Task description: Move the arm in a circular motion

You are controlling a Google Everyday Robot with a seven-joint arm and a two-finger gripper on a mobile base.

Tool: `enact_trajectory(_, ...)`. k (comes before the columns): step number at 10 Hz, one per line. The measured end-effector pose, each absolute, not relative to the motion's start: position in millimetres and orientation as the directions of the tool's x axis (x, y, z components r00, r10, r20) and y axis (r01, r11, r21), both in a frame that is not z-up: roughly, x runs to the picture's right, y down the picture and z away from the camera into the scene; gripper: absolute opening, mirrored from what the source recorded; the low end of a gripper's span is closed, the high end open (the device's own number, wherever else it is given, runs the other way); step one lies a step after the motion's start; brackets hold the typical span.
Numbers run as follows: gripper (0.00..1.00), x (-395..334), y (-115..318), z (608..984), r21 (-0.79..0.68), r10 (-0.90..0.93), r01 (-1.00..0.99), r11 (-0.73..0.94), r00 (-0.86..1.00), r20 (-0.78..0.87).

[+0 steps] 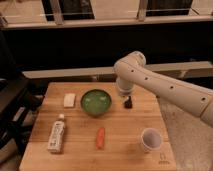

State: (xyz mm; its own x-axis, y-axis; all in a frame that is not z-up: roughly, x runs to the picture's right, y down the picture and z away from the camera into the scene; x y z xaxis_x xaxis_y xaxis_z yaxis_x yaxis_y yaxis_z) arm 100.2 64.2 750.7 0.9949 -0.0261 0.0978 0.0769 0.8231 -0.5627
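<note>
The large cream-white arm (165, 87) reaches in from the right edge above the wooden table (125, 145). Its bulbous joint (131, 64) hangs over the table's far side, and a short segment (124, 89) drops from it toward the tabletop between the green bowl (96, 102) and a small black item (128, 102). The gripper's tip shows just below that lower segment, in front of part of the black item.
On the table there is a white block (69, 100) at the back left, a white bottle (57, 135) lying at the front left, an orange carrot-like piece (100, 138) in the middle front, and a white cup (151, 139) at the front right. A dark counter runs behind.
</note>
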Motion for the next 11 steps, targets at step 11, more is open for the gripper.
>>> enact_trajectory(11, 0.01, 82.6, 81.7, 758.0, -0.593, -0.016, 0.079, 0.801, 0.994, 0.110)
